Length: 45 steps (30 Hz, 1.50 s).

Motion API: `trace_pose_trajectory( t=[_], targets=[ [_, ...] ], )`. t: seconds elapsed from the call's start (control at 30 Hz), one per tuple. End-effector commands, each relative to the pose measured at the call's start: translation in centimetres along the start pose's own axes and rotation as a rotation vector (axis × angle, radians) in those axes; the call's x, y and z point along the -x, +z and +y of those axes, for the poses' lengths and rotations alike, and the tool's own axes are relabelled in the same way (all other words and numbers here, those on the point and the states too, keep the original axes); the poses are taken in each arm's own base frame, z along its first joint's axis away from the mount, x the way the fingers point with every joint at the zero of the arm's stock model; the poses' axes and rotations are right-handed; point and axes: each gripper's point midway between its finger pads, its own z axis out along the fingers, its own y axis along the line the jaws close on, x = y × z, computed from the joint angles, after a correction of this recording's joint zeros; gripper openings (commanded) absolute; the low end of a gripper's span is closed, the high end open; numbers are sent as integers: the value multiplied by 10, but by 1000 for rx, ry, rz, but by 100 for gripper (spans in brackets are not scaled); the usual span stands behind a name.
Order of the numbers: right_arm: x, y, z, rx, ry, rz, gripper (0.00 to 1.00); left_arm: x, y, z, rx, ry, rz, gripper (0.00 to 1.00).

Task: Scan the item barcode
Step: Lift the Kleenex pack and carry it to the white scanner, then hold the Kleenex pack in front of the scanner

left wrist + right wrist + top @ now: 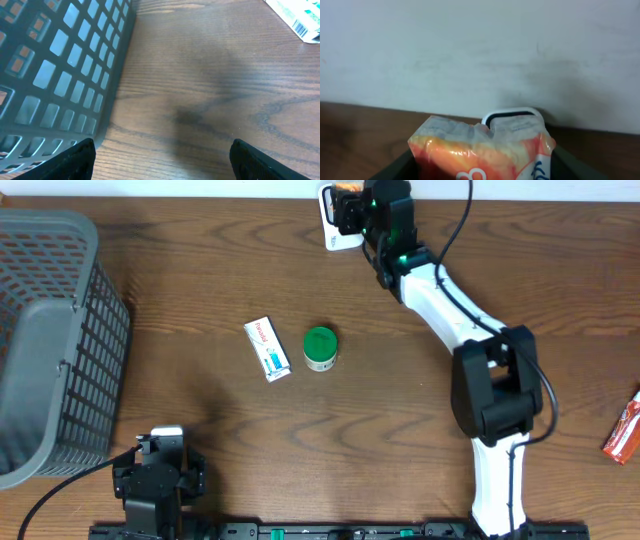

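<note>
The right gripper (482, 171) holds a crinkled orange-and-white snack packet (480, 147) up to the white scanner (512, 114) at the far edge of the table (200, 260), and the chief risk here looks to be a missed read. The soft film is bunched and bowed, so a creased or turned-away barcode may never face the scanner window, and no barcode can be made out on the packet from the wrist view. A second hazard is the grip itself: the jaws stand only part-way closed around the pouch, and a limp packet pinched low could sag, twist or slip out if the arm tilts it further. As seen from the right wrist, the packet sits between the two dark fingers, its top edge overlapping the scanner's dark-lined rim just in front of the pale wall (470, 50); whether the packet touches the scanner cannot be told. The left gripper (162, 165) rests at the near left of the table, jaws spread wide and empty, beside the grey mesh basket (50, 330). Mid-table, well apart from the scanner, lie a small white box (267, 348) and a green-lidded jar (320, 348) side by side, and a red wrapper (622, 430) lies at the right edge.
</note>
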Motion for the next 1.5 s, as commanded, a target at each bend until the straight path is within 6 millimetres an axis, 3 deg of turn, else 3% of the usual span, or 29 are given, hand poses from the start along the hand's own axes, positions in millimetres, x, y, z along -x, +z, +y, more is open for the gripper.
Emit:
trace_pose_trajectory(
  t=[0.0,0.23,0.47,0.8,0.93,1.17,1.37,1.47],
  targets=[
    [-3,15,-20,-30,-19,-65,59,2,-2,2,5,-14,-6,86],
    [-27,48,-27,-12,-29,-127,62,2,-2,2,5,-14,-6,86],
    [-32,76,-30,-14,-36,-136,61,2,-2,2,5,-14,-6,86],
    [-47,82,-34,-26,-35,-80,60,2,-2,2,5,-14,-6,86],
    [-43,79,-32,-30,-35,-60,61,2,-2,2,5,-14,-6,86],
    [5,41,-17,-52,-70,25,58,2,-2,2,5,-14,-6,86],
    [46,-30,-21,-119,-57,182,54,2,-2,2,5,-14,-6,86],
    [55,-76,-39,-218,-48,281,54,2,-2,2,5,-14,-6,86]
  ],
)
